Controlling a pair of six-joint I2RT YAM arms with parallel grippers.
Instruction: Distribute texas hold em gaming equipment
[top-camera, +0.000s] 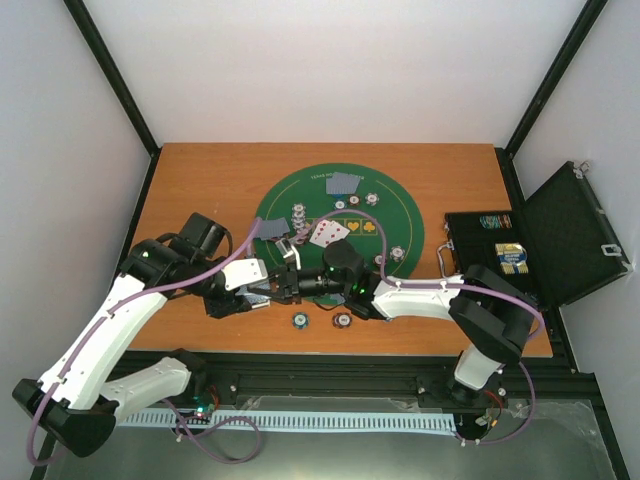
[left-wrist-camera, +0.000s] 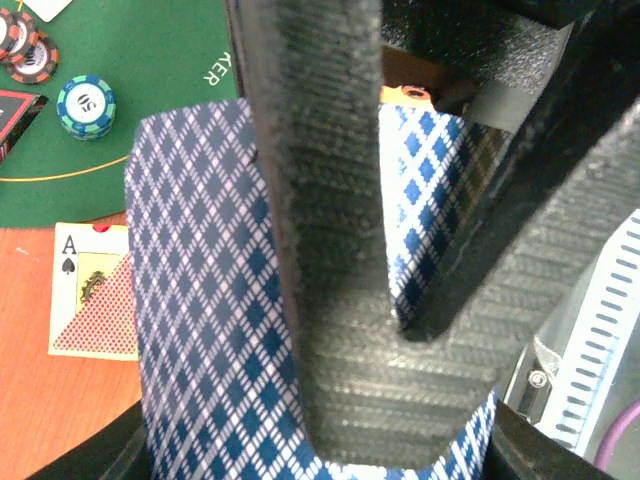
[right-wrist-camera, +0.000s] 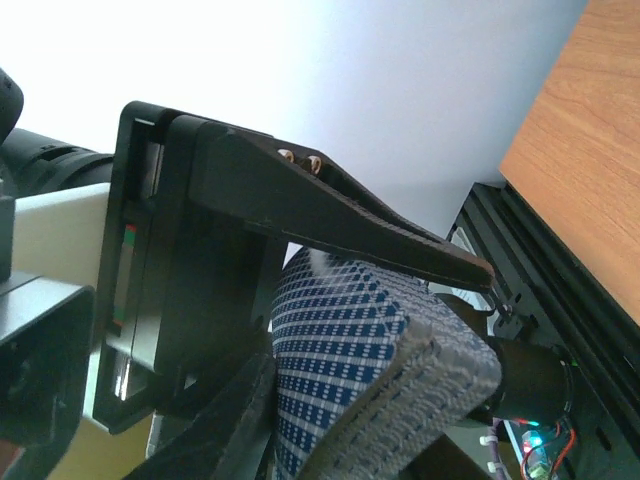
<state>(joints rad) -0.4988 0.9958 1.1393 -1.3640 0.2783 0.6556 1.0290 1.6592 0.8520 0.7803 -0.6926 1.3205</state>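
a stack of patterned cards (left-wrist-camera: 200, 300), left fingers (left-wrist-camera: 330, 300) clamped on it, right fingers (right-wrist-camera: 430, 400) touching, grip unclear

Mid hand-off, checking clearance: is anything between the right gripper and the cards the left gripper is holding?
Nothing visible does. The right gripper has a finger on each face of the blue-backed cards, closed onto them, while the left gripper clamps the same cards.
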